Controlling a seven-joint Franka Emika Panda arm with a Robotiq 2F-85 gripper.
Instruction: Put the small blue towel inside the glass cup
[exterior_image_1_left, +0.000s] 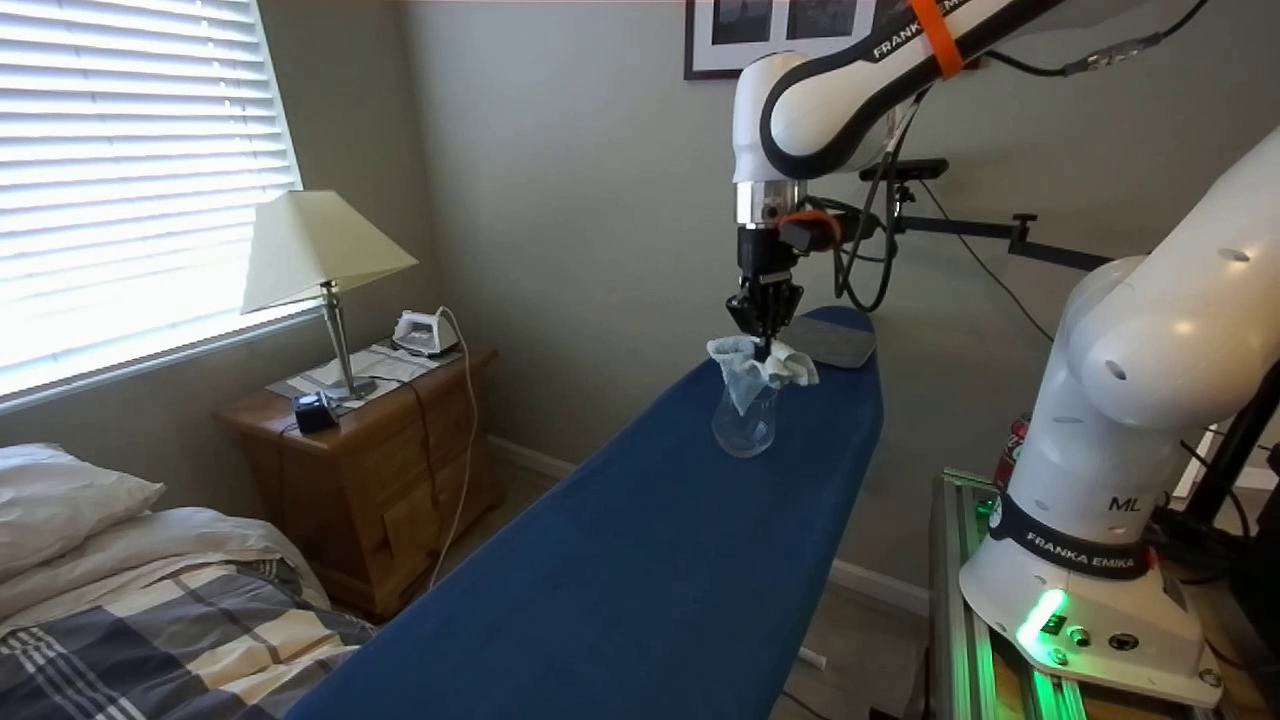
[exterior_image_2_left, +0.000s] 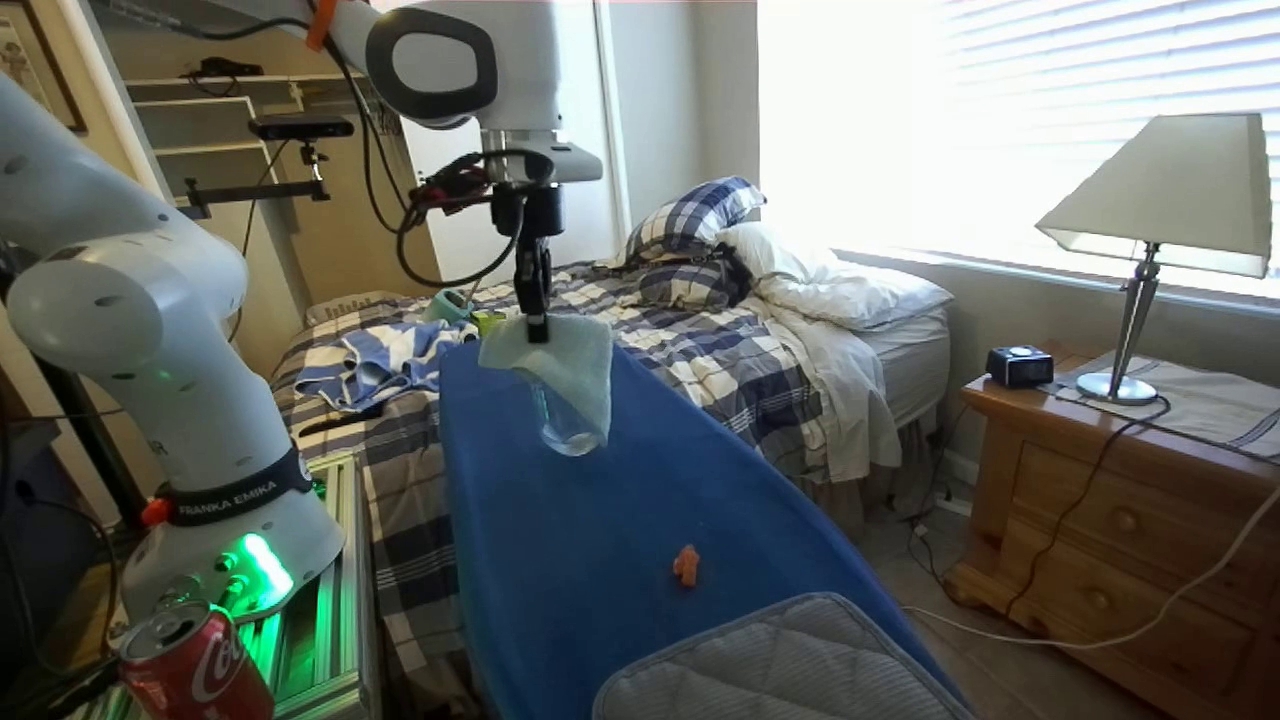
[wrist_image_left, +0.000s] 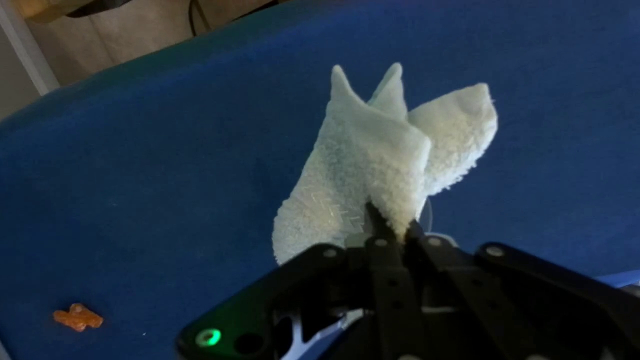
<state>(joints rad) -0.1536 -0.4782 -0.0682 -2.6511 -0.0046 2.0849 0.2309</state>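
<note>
Loosely, the small blue towel (exterior_image_2_left: 577, 358) hangs from the pincer (exterior_image_2_left: 538, 333), which is clamped on its folds. Just below the pincer, the clear glass cup (exterior_image_1_left: 745, 436) stands on a dark blue ironing board (exterior_image_1_left: 620, 560); whether cloth reaches inside is unclear. Well apart from the pincer lies a small orange object (exterior_image_2_left: 686, 566).

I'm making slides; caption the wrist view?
Black jointed gripper pinches a pale blue-white terry towel, a clear round glass cup mostly hidden below.
</note>
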